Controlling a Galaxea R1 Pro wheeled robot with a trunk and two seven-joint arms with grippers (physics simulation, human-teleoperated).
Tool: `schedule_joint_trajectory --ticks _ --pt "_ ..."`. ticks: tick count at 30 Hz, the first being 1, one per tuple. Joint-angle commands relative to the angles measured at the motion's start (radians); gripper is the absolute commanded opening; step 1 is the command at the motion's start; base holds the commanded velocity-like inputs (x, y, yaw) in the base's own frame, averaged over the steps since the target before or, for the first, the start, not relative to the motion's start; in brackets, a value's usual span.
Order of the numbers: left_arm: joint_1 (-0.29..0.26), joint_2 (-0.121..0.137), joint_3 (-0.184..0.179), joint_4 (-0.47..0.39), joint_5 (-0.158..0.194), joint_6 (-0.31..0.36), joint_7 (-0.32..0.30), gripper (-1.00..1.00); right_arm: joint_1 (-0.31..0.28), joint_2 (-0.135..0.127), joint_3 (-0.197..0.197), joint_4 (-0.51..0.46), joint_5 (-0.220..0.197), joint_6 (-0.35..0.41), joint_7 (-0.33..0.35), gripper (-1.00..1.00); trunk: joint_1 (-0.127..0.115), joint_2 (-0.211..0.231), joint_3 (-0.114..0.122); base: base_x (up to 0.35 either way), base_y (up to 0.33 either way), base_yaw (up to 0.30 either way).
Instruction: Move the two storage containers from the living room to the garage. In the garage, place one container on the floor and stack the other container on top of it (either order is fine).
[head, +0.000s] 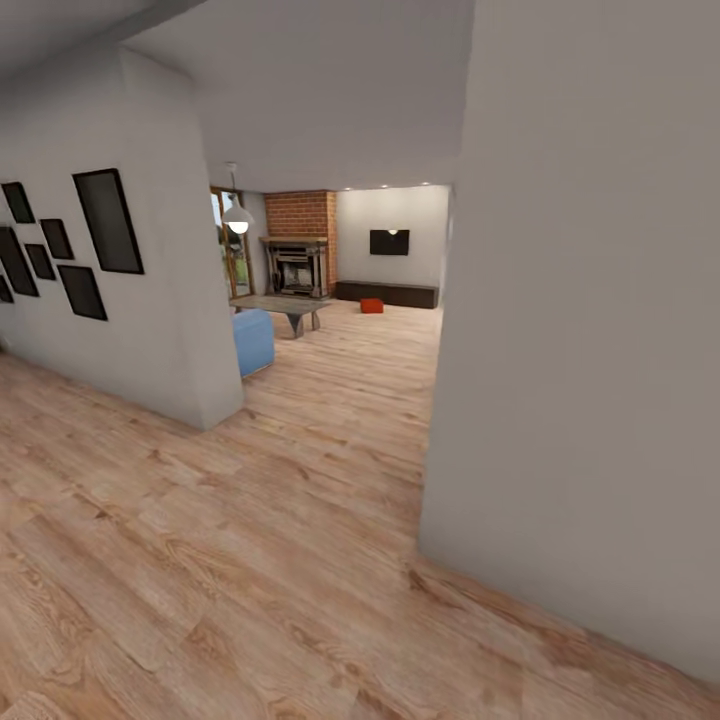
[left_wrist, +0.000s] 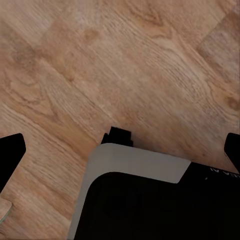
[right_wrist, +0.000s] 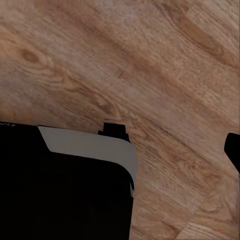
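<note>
While the robot faces the living room doorway, one orange-red storage container (head: 372, 306) sits untouched on the far plank floor (head: 250, 560); both grippers' jaws spread empty, everything left to do.

Light wood plank floor (head: 250, 560) runs between grey walls (head: 590, 330). Far off stand a brick fireplace (head: 298, 255), a white pendant lamp (head: 238, 220) and a blue sofa (head: 253, 340).

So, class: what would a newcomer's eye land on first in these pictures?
The light wood plank floor runs down a hallway between white walls. At the far end are a brick fireplace, a white pendant lamp and a small orange-red container on the floor. Dark picture frames hang on the left wall.
</note>
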Motion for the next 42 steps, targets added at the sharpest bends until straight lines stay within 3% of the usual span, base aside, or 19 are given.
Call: schedule_joint_trajectory --ticks 1,36,42 --pt "-0.001 0.000 0.005 0.001 0.001 -0.003 0.001 1.00 -0.001 0.000 0.009 0.003 -0.009 -0.006 0.000 1.00 0.001 -0.001 -0.001 0.322 0.000 0.275" --pt "-0.001 0.001 0.005 0.001 -0.001 0.006 0.001 1.00 -0.001 0.008 0.002 0.003 -0.023 0.002 -0.004 1.00 0.001 -0.001 -0.001 0.322 0.000 0.275" --pt "-0.001 0.000 0.005 0.001 -0.001 0.006 0.001 1.00 -0.001 0.005 0.001 0.003 -0.023 -0.004 -0.007 1.00 0.001 -0.001 -0.001 0.322 0.000 0.065"
